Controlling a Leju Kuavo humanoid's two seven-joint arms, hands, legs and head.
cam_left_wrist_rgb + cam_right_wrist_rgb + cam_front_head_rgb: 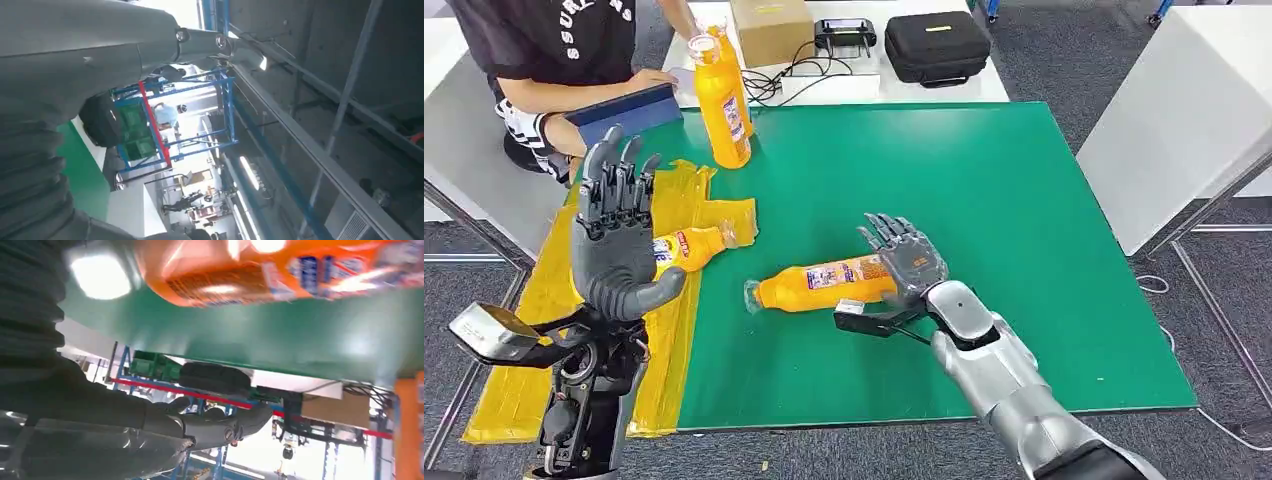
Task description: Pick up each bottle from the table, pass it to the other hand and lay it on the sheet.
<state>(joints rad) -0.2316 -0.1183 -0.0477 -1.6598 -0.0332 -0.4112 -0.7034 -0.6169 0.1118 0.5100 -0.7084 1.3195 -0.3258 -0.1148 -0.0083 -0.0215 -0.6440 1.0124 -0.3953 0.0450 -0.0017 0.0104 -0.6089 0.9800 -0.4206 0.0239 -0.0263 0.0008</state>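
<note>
Orange bottle, lying (pixel 824 284): on its side on the green mat (pixel 984 200), cap end toward the yellow sheet (pixel 544 300), base end at the right hand (pixel 909 262). Right hand rests against the base of this bottle, fingers extended and apart above it; no grasp around the bottle can be seen. Right wrist view shows the same bottle (pixel 280 270) close over the mat (pixel 250 335), fingers (pixel 215 427) stretched out clear of it.

Orange bottle, second (pixel 686 248): lying on the yellow sheet, partly hidden behind the left hand (pixel 614 240).

Left hand: raised upright over the sheet, fingers straight and spread, holding nothing.

Orange bottles, standing (pixel 722 95): upright at the far left corner of the mat, close together, well apart from both hands.

Beyond the mat: cardboard box (pixel 770 28), black case (pixel 938 45), seated person (pixel 554 60) with a blue tablet (pixel 624 112)
</note>
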